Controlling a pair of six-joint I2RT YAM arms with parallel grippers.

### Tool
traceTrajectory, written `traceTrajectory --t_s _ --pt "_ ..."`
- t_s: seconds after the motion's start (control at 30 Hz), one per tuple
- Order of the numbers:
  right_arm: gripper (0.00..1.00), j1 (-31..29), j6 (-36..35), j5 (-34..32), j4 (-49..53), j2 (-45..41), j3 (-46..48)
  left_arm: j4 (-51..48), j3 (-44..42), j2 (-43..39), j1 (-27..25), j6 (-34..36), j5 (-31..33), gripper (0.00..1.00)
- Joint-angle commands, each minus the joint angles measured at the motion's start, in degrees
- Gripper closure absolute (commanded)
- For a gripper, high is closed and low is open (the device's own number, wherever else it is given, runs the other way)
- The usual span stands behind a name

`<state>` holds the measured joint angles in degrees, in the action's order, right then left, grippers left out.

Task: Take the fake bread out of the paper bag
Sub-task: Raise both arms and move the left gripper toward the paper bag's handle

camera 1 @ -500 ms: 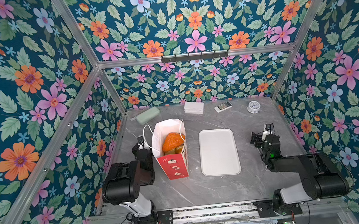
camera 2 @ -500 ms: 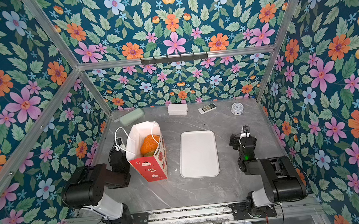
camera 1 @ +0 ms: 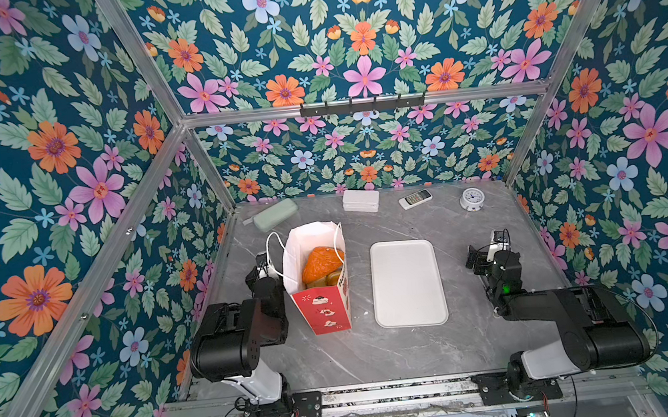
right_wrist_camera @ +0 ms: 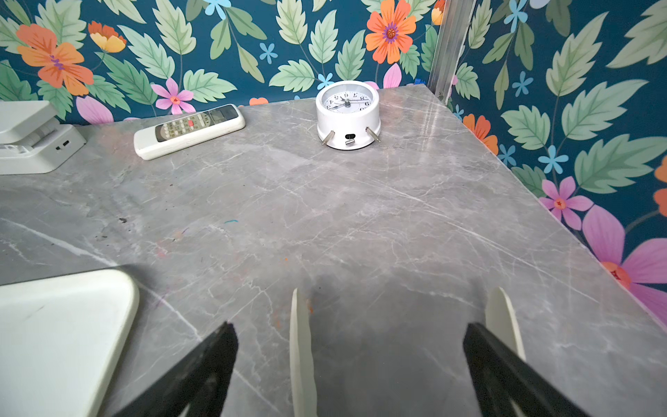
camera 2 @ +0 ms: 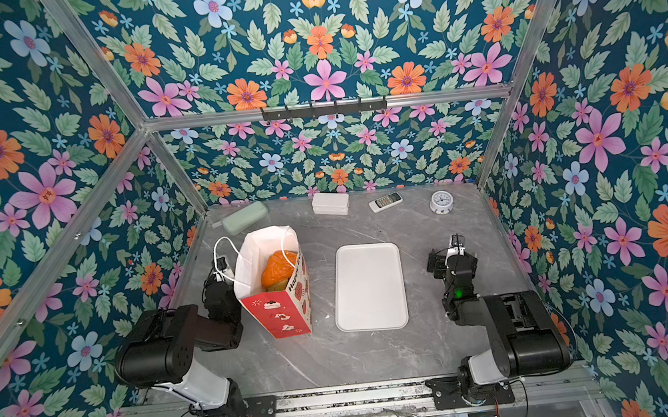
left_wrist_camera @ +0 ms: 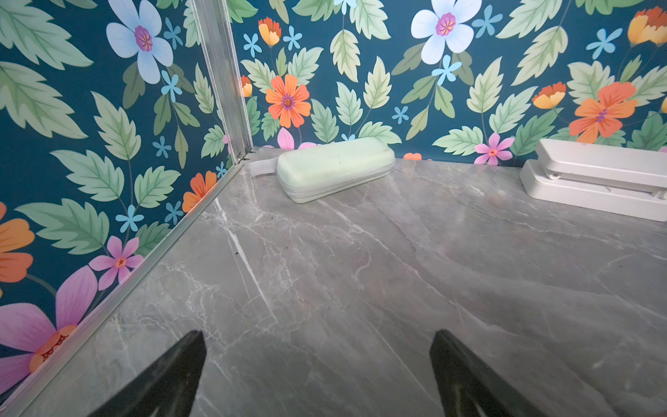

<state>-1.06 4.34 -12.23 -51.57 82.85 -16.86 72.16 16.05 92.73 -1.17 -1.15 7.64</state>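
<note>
Since no pastry lies on the surface point(camera 1: 421, 347) or on the white tray point(camera 1: 408, 284), the task is judged to be at its very start: nothing is out, and every piece of fake bread point(camera 1: 321, 263) is left to be removed.

The left hand point(left_wrist_camera: 317, 339) is seen spread wide and empty in its wrist view, with bare surface between the fingers. The right hand point(right_wrist_camera: 361, 325) is likewise spread wide, with nothing held. Both are parked low, well apart from each other.

The paper bag point(camera 1: 320, 302) is found just beside the left hand, on the side facing the right hand. One white cord handle point(camera 1: 271, 249) is draped toward the left hand; contact cannot be told. The tray lies between the bag and the right hand.

The bag is stood upright, with its long axis vertical, mouth open upward and red band at the bottom. In both top views the bread point(camera 2: 279, 269) is seen just inside the mouth. The topmost orange piece is tilted, with its long axis slanted and its upper end leaned on the bag wall nearer the right hand. A paler piece is glimpsed under it; how many more lie below cannot be told.

Reaching in from above is judged necessary, and the light bag could tip.
</note>
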Motion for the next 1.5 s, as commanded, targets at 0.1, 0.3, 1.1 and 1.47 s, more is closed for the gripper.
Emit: traceTrajectory --t_s 0.1,0.3,1.1,1.47 --pt "0.01 -0.07 0.30 0.10 -0.70 -0.14 -0.29 0.44 0.12 -0.01 -0.02 0.80 -0.08 0.00" --pt "0.01 -0.08 0.23 0.10 -0.66 -0.14 -0.29 0.44 0.10 -0.17 0.01 0.77 -0.08 0.00" --pt "0.07 -9.91 9.91 2.83 45.16 -28.28 -16.62 -64.30 24.73 -55.01 0.02 -13.98 9.65 0.05" --pt "0.08 -12.42 15.17 9.24 52.52 -31.81 -16.15 -110.60 45.74 -55.64 0.03 -13.57 -30.60 0.07"
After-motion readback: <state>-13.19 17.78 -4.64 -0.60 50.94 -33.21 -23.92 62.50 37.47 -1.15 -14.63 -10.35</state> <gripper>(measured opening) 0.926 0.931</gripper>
